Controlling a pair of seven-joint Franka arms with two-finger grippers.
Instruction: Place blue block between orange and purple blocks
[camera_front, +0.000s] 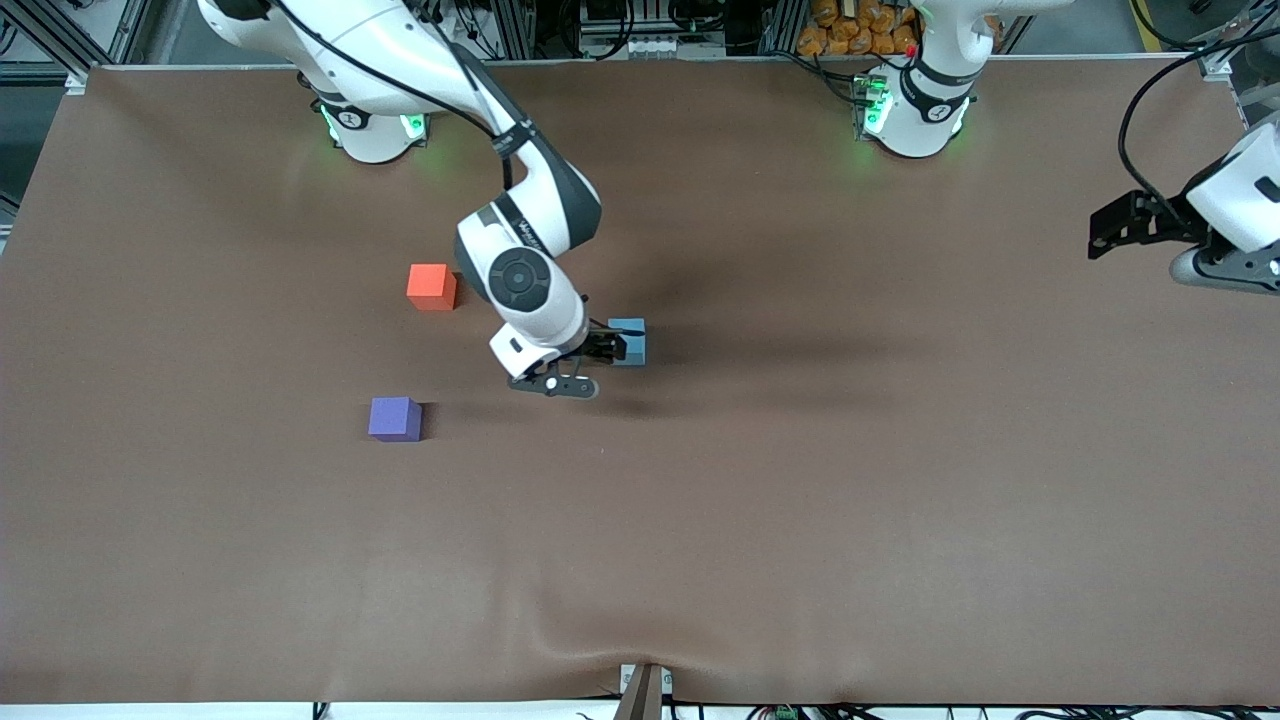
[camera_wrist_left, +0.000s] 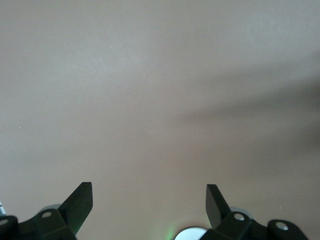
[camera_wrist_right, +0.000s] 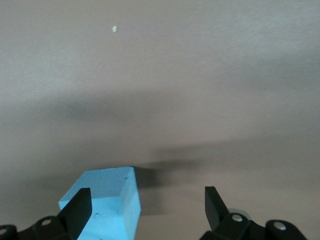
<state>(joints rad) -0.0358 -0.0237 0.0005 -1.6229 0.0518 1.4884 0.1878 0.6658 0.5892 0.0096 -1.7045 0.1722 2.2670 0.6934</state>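
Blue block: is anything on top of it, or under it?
The blue block rests on the brown table cover; nothing lies on top. The right gripper, fingers open, hangs over it, one finger hiding a corner. Its underside is covered.

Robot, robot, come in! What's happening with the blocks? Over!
Right gripper open at blue block, not gripping. Left gripper open, moving. Orange block, purple block apart, gap unobstructed.
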